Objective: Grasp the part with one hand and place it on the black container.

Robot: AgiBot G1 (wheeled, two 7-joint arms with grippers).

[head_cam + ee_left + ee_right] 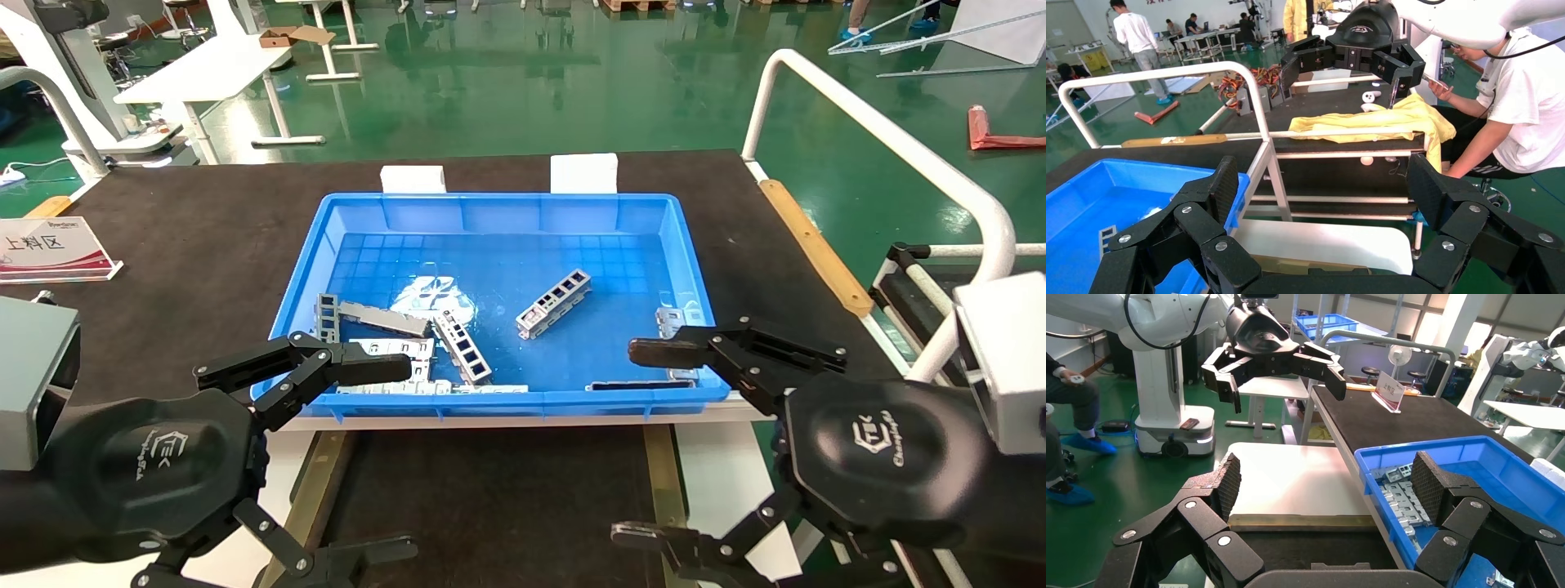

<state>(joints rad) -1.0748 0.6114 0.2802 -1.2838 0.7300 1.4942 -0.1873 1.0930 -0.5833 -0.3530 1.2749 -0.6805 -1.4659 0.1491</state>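
Nothing done yet: part (pixel 554 304) lies mid blue bin (pixel 507 206), black container (pixel 490 498) near and bare, left gripper (pixel 372 461) and right gripper (pixel 645 441) both spread wide, holding nothing.

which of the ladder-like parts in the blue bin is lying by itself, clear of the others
The part near the middle of the blue bin, lying diagonally with bare floor around it. The other ladder-like pieces sit piled with flat plates at the bin's near left corner.
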